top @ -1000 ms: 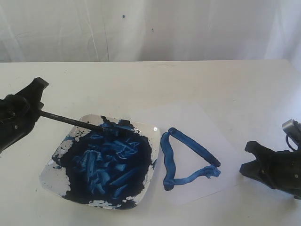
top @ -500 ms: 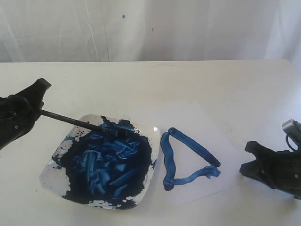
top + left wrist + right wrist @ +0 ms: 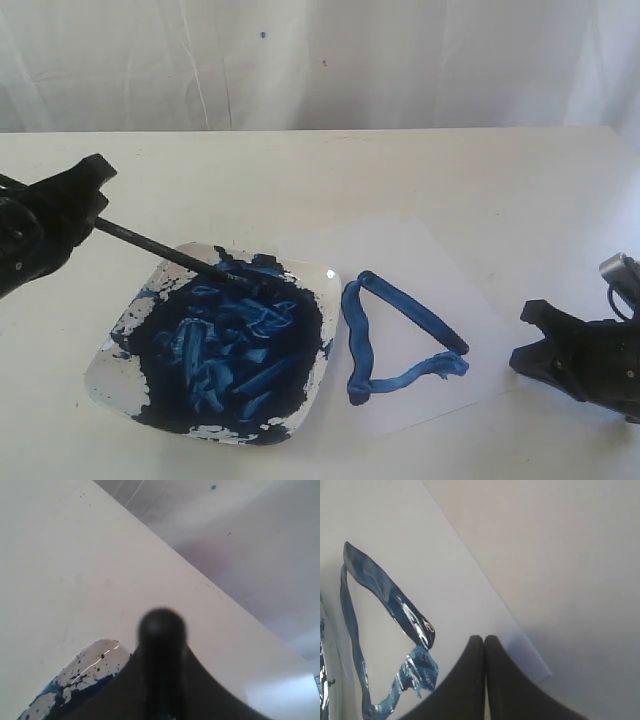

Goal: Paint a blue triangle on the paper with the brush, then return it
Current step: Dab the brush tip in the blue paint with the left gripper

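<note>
Still pinching the brush (image 3: pixel 160 250) by its handle in the nearly closed left gripper (image 3: pixel 95 195), just tilted up a bit, bristles in the dish (image 3: pixel 110 350) ahead. Blue triangle (image 3: pixel 400 335) done on the paper (image 3: pixel 420 260) beyond, so drop-off time.

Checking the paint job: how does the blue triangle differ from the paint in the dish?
The blue triangle is a thin open outline with bare paper inside; the dish paint is a wide, filled, churned mass. Nothing touches the triangle; the brush tip sits in the dish paint. Both are glossy blue.
</note>
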